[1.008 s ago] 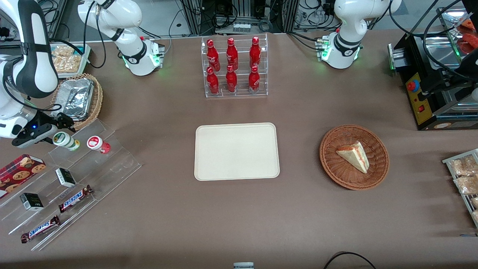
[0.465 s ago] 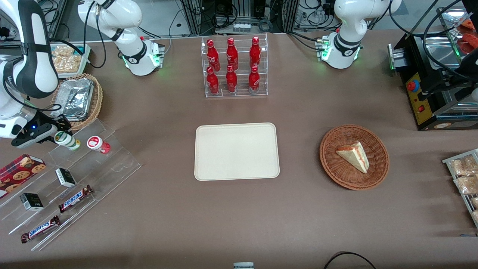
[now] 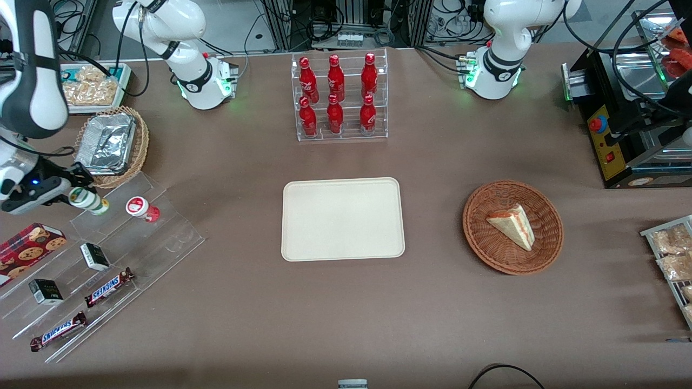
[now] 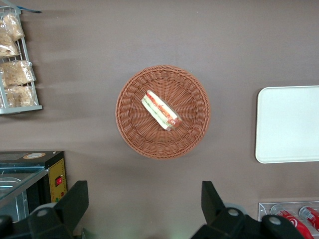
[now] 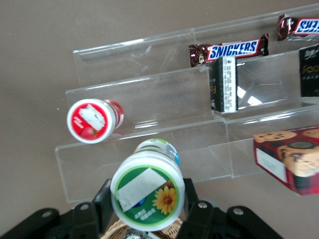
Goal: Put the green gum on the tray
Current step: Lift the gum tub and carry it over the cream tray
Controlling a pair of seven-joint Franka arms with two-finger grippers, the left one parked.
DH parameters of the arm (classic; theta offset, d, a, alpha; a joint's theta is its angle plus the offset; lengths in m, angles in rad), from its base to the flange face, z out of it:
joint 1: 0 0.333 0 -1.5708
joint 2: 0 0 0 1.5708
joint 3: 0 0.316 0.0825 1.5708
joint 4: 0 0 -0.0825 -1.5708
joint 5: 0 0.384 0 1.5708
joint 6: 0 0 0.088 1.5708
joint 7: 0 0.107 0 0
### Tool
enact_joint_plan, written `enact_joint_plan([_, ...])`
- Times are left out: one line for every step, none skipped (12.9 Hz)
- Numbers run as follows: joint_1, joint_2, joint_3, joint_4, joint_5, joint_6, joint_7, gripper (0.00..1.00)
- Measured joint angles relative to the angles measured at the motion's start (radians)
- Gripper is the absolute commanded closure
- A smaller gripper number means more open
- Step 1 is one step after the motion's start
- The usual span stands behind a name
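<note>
so the claw (image 3: 75, 195) is clamped on the green gum (image 3: 86, 200) just above the clear rack (image 3: 108, 259), right beside the red canister (image 3: 141, 208), tray (image 3: 343, 219) well apart on the counter (image 3: 243, 313)

place: robot lab | cues: cable racks (image 3: 346, 21); staged snack displays (image 3: 97, 259)

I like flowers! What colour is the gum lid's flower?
Orange-yellow, on the gum held by the gripper; right wrist view.
</note>
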Motion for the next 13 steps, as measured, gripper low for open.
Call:
enact_joint_plan([0.007,-0.001,0.002,0.034,0.002,-0.036,0.020,1.00])
enact_joint_plan([0.023,-0.002,0.004,0.065,0.002,-0.068,0.051,1.00])
enact_joint_plan([0.051,-0.002,0.005,0.102,0.003,-0.106,0.088,1.00])
enact_joint_plan([0.083,-0.002,0.007,0.141,0.003,-0.147,0.131,1.00])
enact_joint_plan([0.120,-0.001,0.009,0.177,0.003,-0.179,0.176,1.00])
enact_joint_plan([0.161,0.002,0.011,0.213,0.004,-0.207,0.225,1.00])
enact_joint_plan([0.204,0.008,0.012,0.248,0.004,-0.237,0.281,1.00])
enact_joint_plan([0.247,0.018,0.013,0.281,0.007,-0.267,0.341,1.00])
enact_joint_plan([0.289,0.030,0.014,0.310,0.015,-0.287,0.402,1.00])
enact_joint_plan([0.329,0.044,0.014,0.330,0.033,-0.295,0.464,1.00])
enact_joint_plan([0.367,0.059,0.014,0.342,0.053,-0.299,0.529,1.00])
enact_joint_plan([0.407,0.077,0.014,0.351,0.064,-0.299,0.601,1.00])
enact_joint_plan([0.446,0.096,0.015,0.361,0.068,-0.299,0.668,1.00])
